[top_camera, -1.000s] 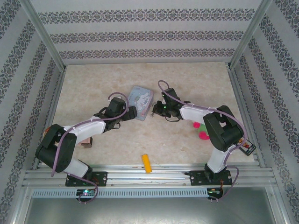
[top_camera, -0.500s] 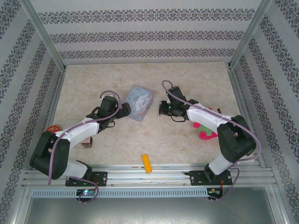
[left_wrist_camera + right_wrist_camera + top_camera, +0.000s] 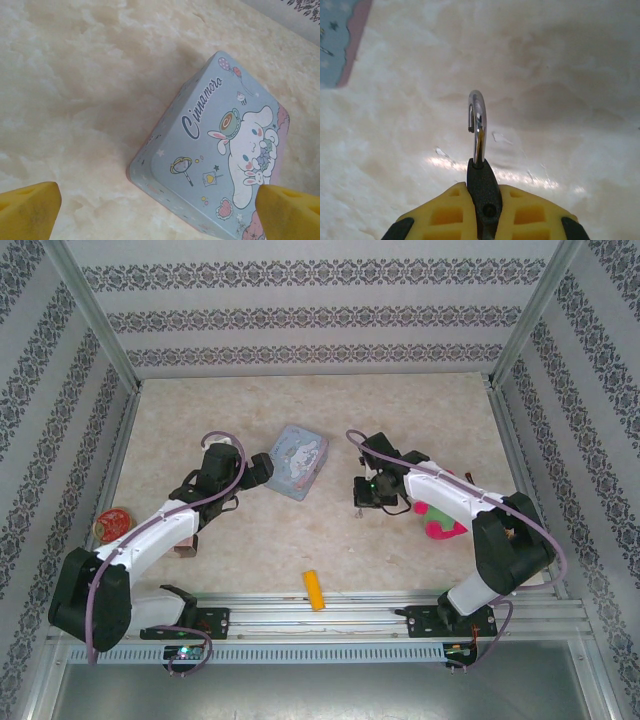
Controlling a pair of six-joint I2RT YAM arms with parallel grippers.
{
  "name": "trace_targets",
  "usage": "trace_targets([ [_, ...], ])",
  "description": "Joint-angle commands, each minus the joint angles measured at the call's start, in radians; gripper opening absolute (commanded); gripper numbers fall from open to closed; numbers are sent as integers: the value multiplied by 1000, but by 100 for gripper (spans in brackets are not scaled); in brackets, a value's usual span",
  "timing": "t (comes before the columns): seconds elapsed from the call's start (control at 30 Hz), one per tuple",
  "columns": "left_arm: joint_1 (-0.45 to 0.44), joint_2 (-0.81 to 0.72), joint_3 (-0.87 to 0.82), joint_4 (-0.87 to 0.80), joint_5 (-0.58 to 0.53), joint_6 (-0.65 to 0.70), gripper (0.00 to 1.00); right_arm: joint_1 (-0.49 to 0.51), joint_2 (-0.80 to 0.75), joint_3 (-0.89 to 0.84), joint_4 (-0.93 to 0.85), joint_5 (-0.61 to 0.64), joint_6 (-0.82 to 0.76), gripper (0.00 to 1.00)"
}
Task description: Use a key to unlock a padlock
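My right gripper point(image 3: 482, 202) is shut on the padlock point(image 3: 482, 190). Its dark body is pinched between the yellow fingers and the silvery shackle point(image 3: 478, 117) points away from me over the bare table. The shackle's short end stands free of the body. From above, the right gripper point(image 3: 365, 492) hangs right of the pale blue cartoon tin point(image 3: 298, 460). My left gripper point(image 3: 262, 468) is open at the tin's left side. Its yellow fingertips point(image 3: 30, 210) stand wide apart over the near corner of the tin point(image 3: 220, 150), with nothing between them. The key is out of view.
An orange-yellow cylinder point(image 3: 315, 590) lies near the front rail. A pink and green plush toy point(image 3: 437, 520) sits beside the right arm. A red round object point(image 3: 112, 523) and a small brown block point(image 3: 184, 550) lie at the left. Patterned walls enclose the table.
The two grippers have drawn apart from in front of the tin. The left moved back and left; the right moved right and nearer with the padlock still in it.
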Motion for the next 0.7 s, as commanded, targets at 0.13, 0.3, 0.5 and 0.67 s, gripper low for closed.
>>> trace_targets([
  [0.13, 15, -5, -4, -31, 1, 15, 99, -29, 60, 90, -133, -44, -125, 0],
  [0.3, 17, -2, -9, -20, 13, 3, 99, -39, 129, 177, -254, 143, -148, 0],
  [0.5, 17, 7, -10, -15, 21, -5, 99, -63, 196, 238, -288, 167, -185, 0],
  [0.67, 18, 12, -15, -10, 24, -8, 99, -75, 259, 271, -301, 208, -193, 0],
])
